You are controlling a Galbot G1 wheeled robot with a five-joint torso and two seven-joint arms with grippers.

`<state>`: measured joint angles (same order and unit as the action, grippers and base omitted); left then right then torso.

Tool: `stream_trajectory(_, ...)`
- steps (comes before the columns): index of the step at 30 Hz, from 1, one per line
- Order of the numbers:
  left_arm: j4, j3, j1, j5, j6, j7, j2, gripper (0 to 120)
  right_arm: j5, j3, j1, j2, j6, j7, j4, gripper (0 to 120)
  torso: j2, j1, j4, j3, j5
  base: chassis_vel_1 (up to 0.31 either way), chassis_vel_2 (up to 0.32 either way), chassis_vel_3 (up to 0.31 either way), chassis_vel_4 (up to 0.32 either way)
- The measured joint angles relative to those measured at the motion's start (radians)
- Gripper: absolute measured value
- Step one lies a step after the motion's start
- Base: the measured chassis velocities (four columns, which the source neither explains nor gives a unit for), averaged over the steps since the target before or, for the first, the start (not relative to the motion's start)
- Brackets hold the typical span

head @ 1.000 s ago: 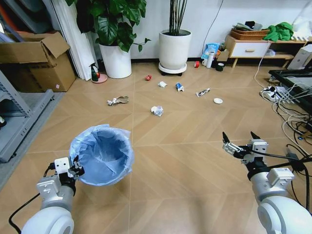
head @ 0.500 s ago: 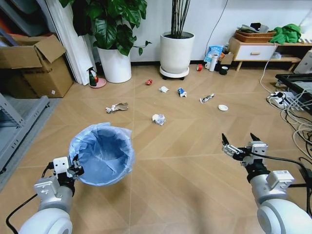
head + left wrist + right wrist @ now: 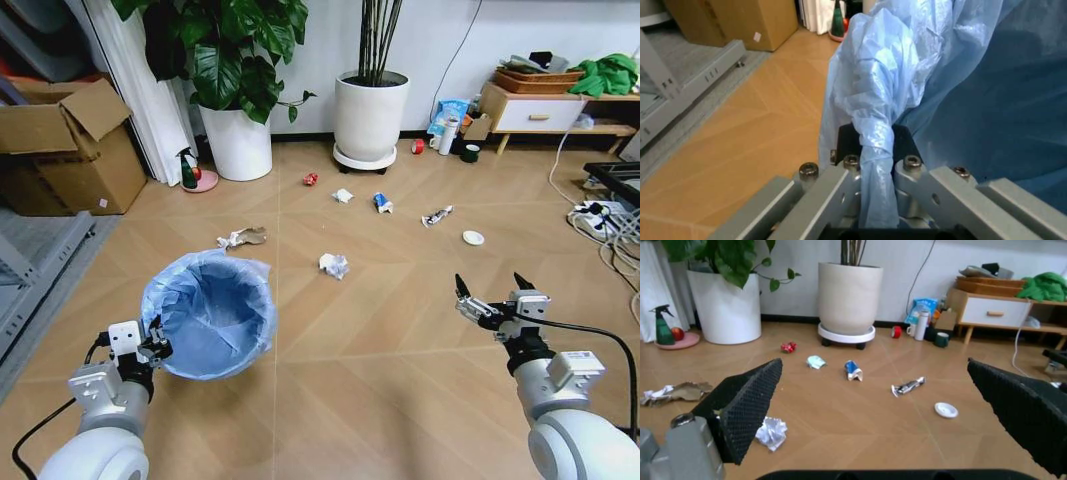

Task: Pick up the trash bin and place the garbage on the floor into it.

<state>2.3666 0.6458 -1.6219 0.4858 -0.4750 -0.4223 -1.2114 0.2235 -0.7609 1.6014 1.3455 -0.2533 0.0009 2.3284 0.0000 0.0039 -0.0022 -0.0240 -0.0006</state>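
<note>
Left gripper (image 3: 156, 347): clamped on bag-lined rim of trash bin (image 3: 210, 314), held off floor (image 3: 380, 340) (bin just ahead of fingers). Right gripper (image 3: 495, 296): fingers apart, empty. Garbage ahead, well apart from it: paper wad (image 3: 334, 265), white lid (image 3: 473, 238), tube wrapper (image 3: 436, 215).

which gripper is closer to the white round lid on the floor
Right. The right gripper hangs open well short of the white lid; the left gripper is far across, shut on the trash bin.
</note>
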Motion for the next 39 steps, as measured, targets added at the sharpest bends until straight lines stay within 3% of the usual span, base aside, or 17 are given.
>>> stream_trajectory(16, -0.005, -0.001, 0.015, 0.001, 0.002, -0.001, 0.002, 0, -0.006, 0.005, -0.01, -0.001, 0.011, -0.007, -0.017, 100, 0.0, 0.0, -0.0001, 0.0, -0.0002, -0.151, 0.308, 0.145, -0.301)
stream_trajectory(39, -0.047, -0.006, 0.055, 0.022, 0.001, -0.001, 0.01, 0, -0.02, 0.011, -0.021, 0.0, 0.011, -0.02, -0.042, 100, 0.0, 0.0, 0.0, 0.0, -0.0004, -0.045, 0.207, 0.045, -0.202)
